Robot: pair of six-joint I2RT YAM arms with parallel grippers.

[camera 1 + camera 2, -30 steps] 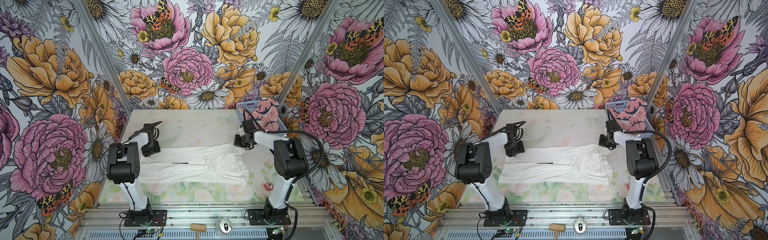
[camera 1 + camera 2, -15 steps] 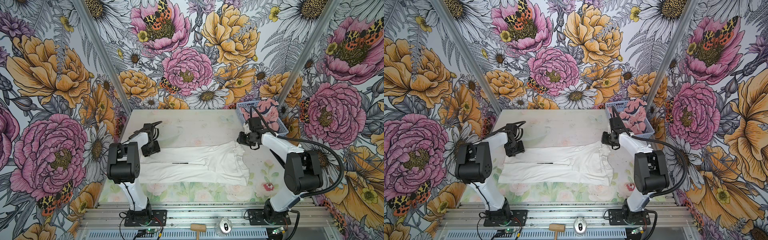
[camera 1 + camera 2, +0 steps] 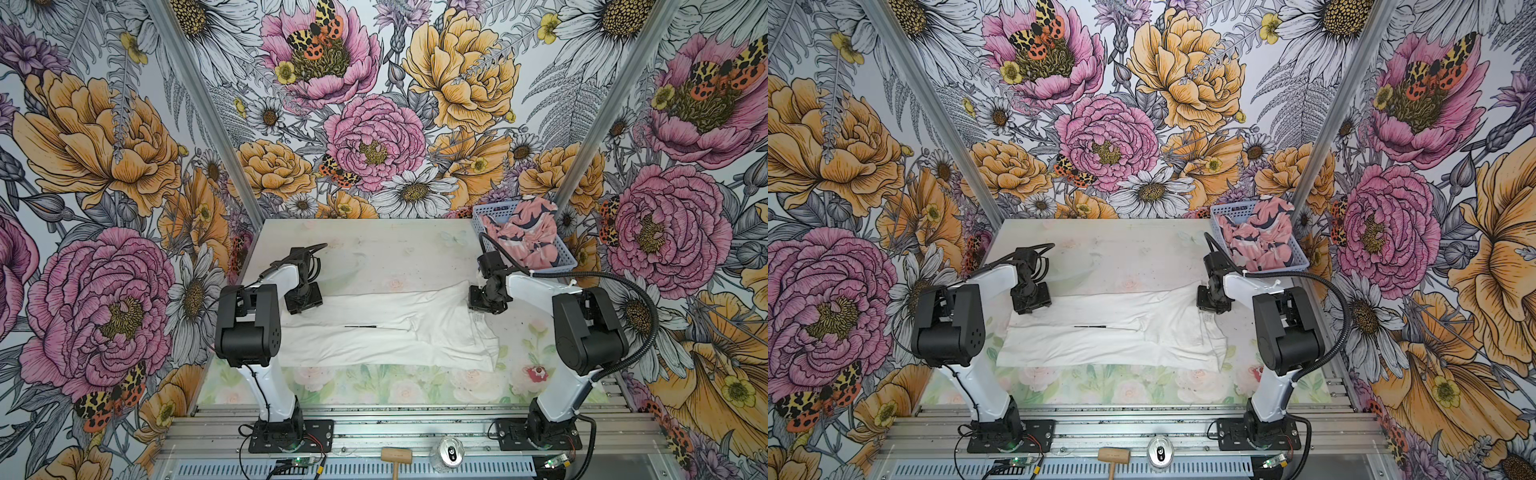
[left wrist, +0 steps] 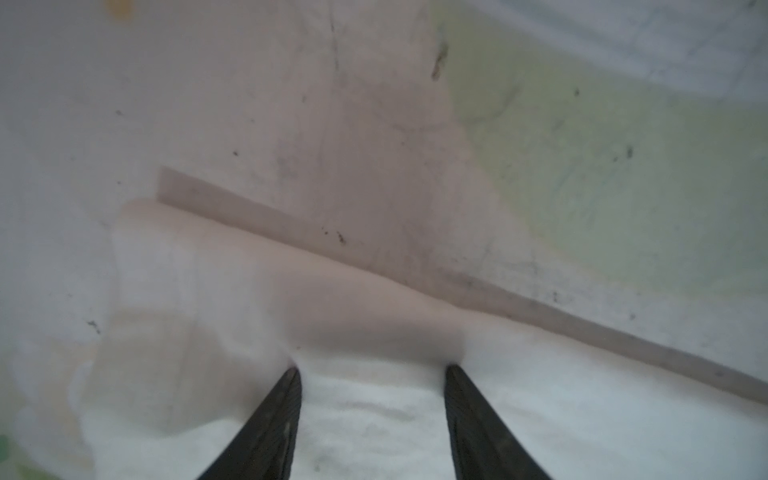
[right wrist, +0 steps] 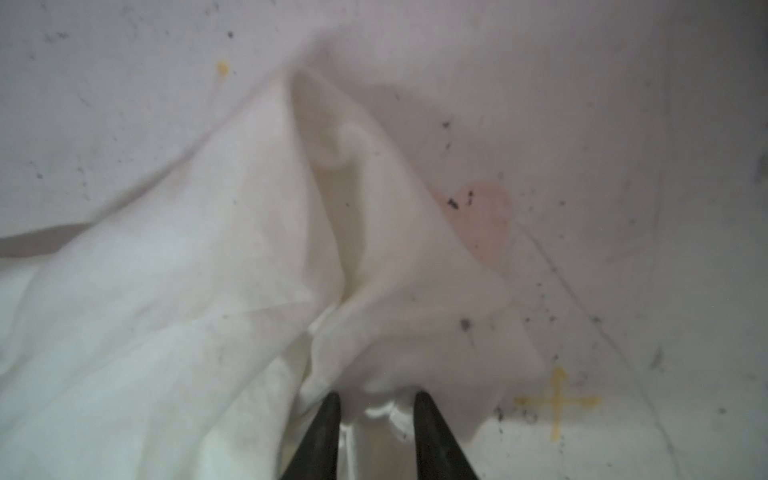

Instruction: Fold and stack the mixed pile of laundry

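Cloth edges first: the white pair of trousers lies spread lengthwise across the middle of the table (image 3: pixel 395 253) (image 3: pixel 1125 253), mostly flat. Its near edge is straight, while its right end is rumpled into overlapping folds. Its left end runs under the left arm's elbow, so that edge is hidden in the top left view.

The left gripper (image 3: pixel 306 302) (image 3: pixel 1030 301) sits at the far left corner of the trousers. In the left wrist view (image 4: pixel 372 370) its fingers stand well apart, released, with their tips pressed down on the white cloth just inside the far edge and bare table beyond.

The right gripper (image 3: pixel 484 305) (image 3: pixel 1212 303) is at the far right corner, where the cloth rises to a peak. In the right wrist view (image 5: pixel 376 397) its jaws are parted by a narrow gap with a small lump of white cloth showing between them, not clenched. A yellow cross mark (image 5: pixel 557 401) on the table lies just beside that edge.

The pink garment (image 3: pixel 523 237) (image 3: pixel 1258 239), printed with navy and white, is heaped in the light blue basket (image 3: pixel 482 216) (image 3: pixel 1219 216) at the far right corner, close behind the right wrist.

Open room: the far half of the table is bare from the left arm to the basket, and a bare strip runs between the trousers' near edge and the front rail.
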